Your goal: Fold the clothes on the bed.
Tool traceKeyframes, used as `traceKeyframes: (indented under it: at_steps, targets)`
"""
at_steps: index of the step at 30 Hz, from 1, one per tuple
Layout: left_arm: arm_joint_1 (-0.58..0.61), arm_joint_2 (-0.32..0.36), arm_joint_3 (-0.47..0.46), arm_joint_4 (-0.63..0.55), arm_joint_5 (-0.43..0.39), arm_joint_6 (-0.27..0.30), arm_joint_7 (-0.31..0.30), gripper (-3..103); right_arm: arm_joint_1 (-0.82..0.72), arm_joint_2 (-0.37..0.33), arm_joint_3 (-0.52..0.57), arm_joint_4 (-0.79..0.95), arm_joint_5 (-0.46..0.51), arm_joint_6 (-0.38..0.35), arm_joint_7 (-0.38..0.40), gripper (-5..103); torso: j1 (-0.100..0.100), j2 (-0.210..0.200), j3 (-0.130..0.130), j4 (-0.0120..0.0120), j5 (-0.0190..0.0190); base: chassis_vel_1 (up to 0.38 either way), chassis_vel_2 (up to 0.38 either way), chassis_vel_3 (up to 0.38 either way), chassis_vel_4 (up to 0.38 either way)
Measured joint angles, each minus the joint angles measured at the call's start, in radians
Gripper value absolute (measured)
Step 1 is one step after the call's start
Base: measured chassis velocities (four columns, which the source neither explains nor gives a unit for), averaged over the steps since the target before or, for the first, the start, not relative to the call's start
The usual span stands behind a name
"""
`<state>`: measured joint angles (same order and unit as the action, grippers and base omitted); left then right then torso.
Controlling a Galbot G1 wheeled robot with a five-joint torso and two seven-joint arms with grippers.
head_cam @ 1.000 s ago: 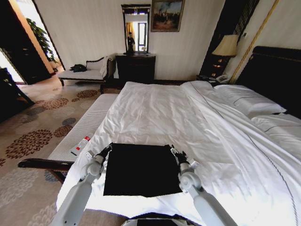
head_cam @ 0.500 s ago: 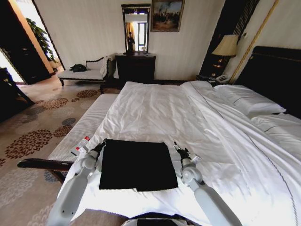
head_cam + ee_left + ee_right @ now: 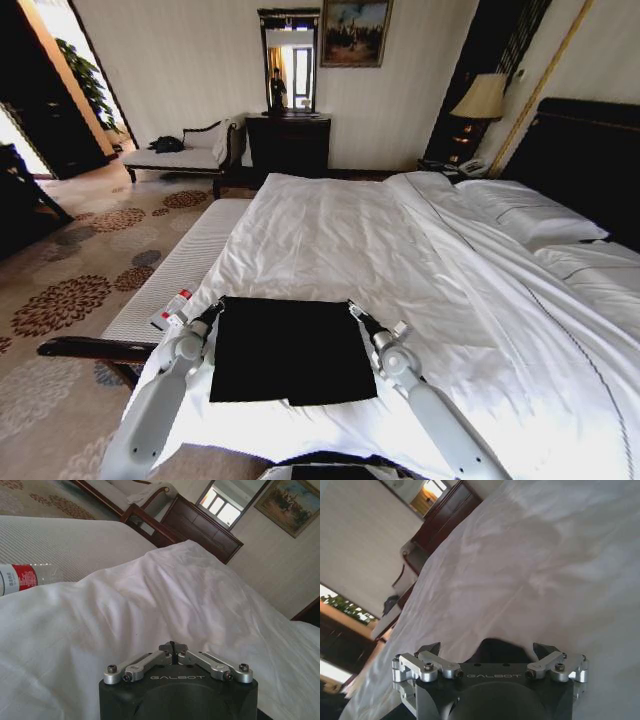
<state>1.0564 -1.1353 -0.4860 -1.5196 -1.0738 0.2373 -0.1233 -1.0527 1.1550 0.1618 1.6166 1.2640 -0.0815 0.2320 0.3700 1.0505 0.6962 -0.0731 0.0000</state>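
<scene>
Bottle (image 3: 171,310) with red label on striped bench (image 3: 190,255), left of bed (image 3: 330,230). Left gripper (image 3: 211,311) at far-left corner of black T-shirt (image 3: 290,350), fingers pressed together. T-shirt folded flat on near part of white duvet. Right gripper (image 3: 357,313) at far-right corner, fingers apart. Both arms reach forward from near edge.

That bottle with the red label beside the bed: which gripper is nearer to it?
Left. The left gripper sits at the shirt's edge beside the bottle; the right gripper is across the shirt.
</scene>
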Motion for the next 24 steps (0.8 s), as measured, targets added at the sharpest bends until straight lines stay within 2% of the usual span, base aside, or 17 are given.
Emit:
traceKeyframes:
  at_steps: [11, 12, 14, 15, 17, 20, 21, 24]
  targets:
    - [0.014, -0.004, 0.006, -0.025, 0.011, -0.002, -0.002, 0, 0.064, 0.042, -0.05, -0.106, -0.026, -0.028, 0.017, 103, 0.0, 0.0, 0.0, 0.0, -0.0002, 0.0, 0.0, 0.0, 0.0]
    - [0.014, -0.003, 0.006, -0.026, 0.011, -0.002, -0.002, 0, 0.065, 0.042, -0.05, -0.11, -0.027, -0.028, 0.017, 94, 0.0, 0.0, 0.0, -0.0001, -0.0002, 0.0, 0.0, 0.0, 0.0]
    - [0.014, -0.002, 0.006, -0.026, 0.011, -0.002, -0.002, 0, 0.065, 0.042, -0.049, -0.111, -0.027, -0.027, 0.018, 94, 0.0, 0.0, 0.0, -0.0002, -0.0002, 0.0, 0.0, 0.0, 0.0]
    - [0.013, -0.002, 0.006, -0.026, 0.011, -0.002, -0.002, 0, 0.065, 0.04, -0.048, -0.111, -0.027, -0.027, 0.018, 84, 0.0, 0.0, 0.0, -0.0001, -0.0001, 0.0, 0.0, 0.0, 0.0]
    - [0.012, -0.002, 0.006, -0.026, 0.01, -0.002, -0.003, 0, 0.059, 0.033, -0.044, -0.1, -0.019, -0.027, 0.019, 72, 0.0, 0.0, 0.0, -0.0002, 0.0, 0.0, 0.0, 0.0, 0.0]
    - [0.01, -0.004, 0.006, -0.026, 0.01, -0.002, -0.003, 0, 0.056, 0.028, -0.04, -0.089, -0.01, -0.026, 0.009, 72, 0.0, 0.0, 0.0, -0.0001, 0.0001, 0.0, 0.0, 0.0, 0.0]
    - [0.009, -0.005, 0.007, -0.026, 0.01, -0.002, -0.004, 0, 0.055, 0.027, -0.04, -0.088, -0.008, -0.02, -0.003, 61, 0.0, 0.0, 0.0, -0.0001, 0.0001, 0.0, 0.0, 0.0, 0.0]
    - [0.01, -0.008, 0.008, -0.024, 0.016, -0.003, -0.004, 0, 0.057, 0.032, -0.039, -0.094, -0.008, 0.001, -0.035, 50, 0.0, 0.0, 0.0, 0.0, 0.0001, 0.0, 0.0, 0.0, 0.0]
